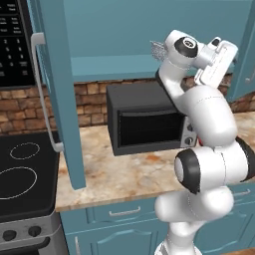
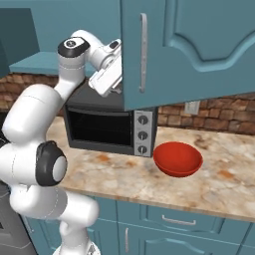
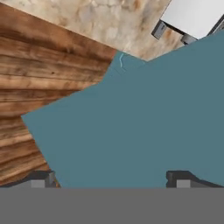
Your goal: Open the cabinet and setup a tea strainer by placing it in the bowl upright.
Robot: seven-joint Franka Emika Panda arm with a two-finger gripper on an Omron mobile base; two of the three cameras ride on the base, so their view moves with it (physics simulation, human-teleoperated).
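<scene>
Right base view: glossy red bowl [image 2: 178, 158]

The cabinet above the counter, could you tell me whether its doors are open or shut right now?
Open. The cabinet has its left door swung outward edge-on, exposing the shelf, where the tea strainer sits; the right door also stands swung out.

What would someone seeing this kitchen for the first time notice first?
Probably the big teal wall cabinet, its arched doors swung open over the marble counter. Next, the white robot arm, bent upward with its hand raised to the cabinet shelf. Then the glossy red bowl, right of the black toaster oven.
</scene>
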